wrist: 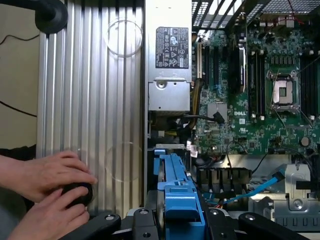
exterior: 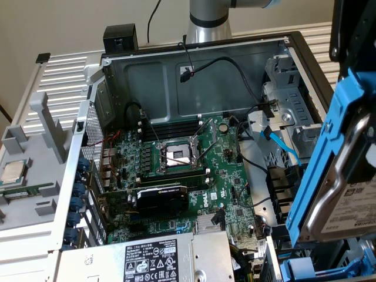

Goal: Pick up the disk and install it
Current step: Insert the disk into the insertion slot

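The disk (exterior: pixel 346 194), a silver drive with a white label in a bright blue carrier, hangs tilted above the open computer case at the exterior view's right. My gripper (wrist: pixel 177 222) is shut on it, with a black finger (wrist: pixel 141 220) on either side of the blue carrier (wrist: pixel 172 192). The gripper's dark body (exterior: pixel 352 29) sits above the disk in the exterior view. Below and behind the disk is the metal drive cage (exterior: pixel 282 117), and the disk is clear of it.
The case holds a motherboard with an open CPU socket (exterior: pixel 176 155), a graphics card (exterior: pixel 161 200), a grey power supply (exterior: pixel 158 258) and a loose blue cable (exterior: pixel 282 144). A processor chip (exterior: pixel 14 171) lies in a grey plastic tray beside the case. A person's hands (wrist: pixel 45 185) hold a black knob beside the case.
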Tool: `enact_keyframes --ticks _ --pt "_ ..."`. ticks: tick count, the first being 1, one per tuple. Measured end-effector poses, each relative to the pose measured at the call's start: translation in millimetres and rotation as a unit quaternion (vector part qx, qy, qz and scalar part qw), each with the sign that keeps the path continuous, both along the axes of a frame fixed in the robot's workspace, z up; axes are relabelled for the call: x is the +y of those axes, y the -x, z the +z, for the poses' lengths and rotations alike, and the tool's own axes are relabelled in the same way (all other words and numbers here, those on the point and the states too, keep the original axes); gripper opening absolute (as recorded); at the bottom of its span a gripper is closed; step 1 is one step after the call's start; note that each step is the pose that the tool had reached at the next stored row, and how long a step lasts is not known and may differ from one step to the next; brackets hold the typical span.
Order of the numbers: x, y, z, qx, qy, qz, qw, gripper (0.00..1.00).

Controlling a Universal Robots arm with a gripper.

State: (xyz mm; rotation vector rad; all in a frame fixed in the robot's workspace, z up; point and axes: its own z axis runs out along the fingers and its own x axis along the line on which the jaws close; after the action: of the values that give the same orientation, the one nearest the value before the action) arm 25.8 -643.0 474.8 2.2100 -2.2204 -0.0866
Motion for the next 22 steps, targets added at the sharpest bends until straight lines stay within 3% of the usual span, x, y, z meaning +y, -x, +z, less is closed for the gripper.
enact_keyframes --ticks 22 --pt "0.9 0.0 -18.7 -0.0032 0.0006 0.000 1.0000 0.37"
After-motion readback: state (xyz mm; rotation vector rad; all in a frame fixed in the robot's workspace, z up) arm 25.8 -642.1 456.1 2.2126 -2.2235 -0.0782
